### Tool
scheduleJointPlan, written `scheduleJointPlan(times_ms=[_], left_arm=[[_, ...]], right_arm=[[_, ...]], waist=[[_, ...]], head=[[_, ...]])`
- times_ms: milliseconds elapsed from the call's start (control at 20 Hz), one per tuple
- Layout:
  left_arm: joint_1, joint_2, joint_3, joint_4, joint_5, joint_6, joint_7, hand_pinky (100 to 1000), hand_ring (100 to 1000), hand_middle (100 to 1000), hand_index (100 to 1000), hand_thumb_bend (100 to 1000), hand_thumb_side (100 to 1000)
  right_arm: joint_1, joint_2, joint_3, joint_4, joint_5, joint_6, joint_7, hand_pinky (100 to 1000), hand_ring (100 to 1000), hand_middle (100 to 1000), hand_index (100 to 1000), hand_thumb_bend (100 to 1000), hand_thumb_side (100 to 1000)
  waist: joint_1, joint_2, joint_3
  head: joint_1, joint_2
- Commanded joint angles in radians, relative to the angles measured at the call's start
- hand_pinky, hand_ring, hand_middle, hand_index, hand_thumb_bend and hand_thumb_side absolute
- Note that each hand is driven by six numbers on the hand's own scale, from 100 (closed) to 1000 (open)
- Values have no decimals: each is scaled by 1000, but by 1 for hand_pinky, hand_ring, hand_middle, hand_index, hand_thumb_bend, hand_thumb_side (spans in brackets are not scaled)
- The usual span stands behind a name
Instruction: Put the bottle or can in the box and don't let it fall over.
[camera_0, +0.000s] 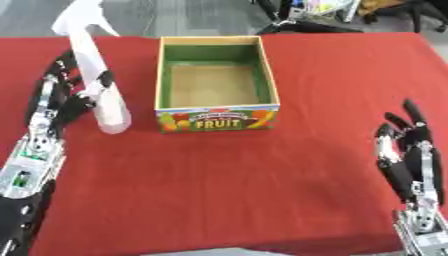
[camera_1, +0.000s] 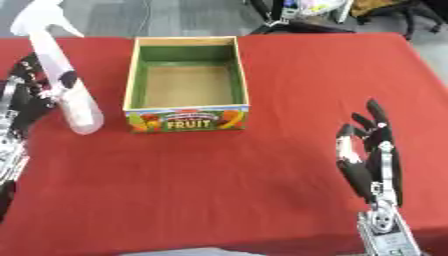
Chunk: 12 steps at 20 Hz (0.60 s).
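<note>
Tabletop (camera_0: 262, 200): a red cloth is spread across the whole work area; wide bare room is left in front of the box and to its right, while the near edge is seen just below the arms.

Box (camera_0: 217, 121): a cardboard fruit carton, open at the top with a green lining and nothing inside, is set upright near the middle toward the far side; its low front wall is turned to the robot, so entry from above is judged the easy way in.

Bottle (camera_0: 98, 85): a tall white spray bottle with its trigger head uppermost stands just left of the box, apart from its wall, with the base resting on the cloth; it has to be carried upright so it can be stood inside without toppling.

Left hand (camera_0: 61, 95): its fingers are open around the bottle's body from the left, leaving the box side unobstructed.

Right hand (camera_1: 372, 150): seen at the lower right, well apart from the box, fingers straight and pointing up, nothing held.
</note>
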Motion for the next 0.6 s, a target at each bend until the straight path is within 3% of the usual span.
scheduleJointPlan(times_ms=[50, 600], left_arm=[[-35, 32, -9, 15, 11, -7, -17, 914, 1000, 956, 916, 638, 427], [-98, 34, -22, 112, -11, -4, -24, 905, 1000, 943, 914, 634, 430]], right_arm=[[-11, -15, -1, -10, -6, -1, 6, 797, 869, 1000, 963, 100, 470], [-10, -13, 2, -8, -10, -2, 10, 797, 869, 1000, 963, 100, 470]], waist=[[0, -16, -3], [-4, -15, -7]], head=[[-3, -12], [-3, -16]])
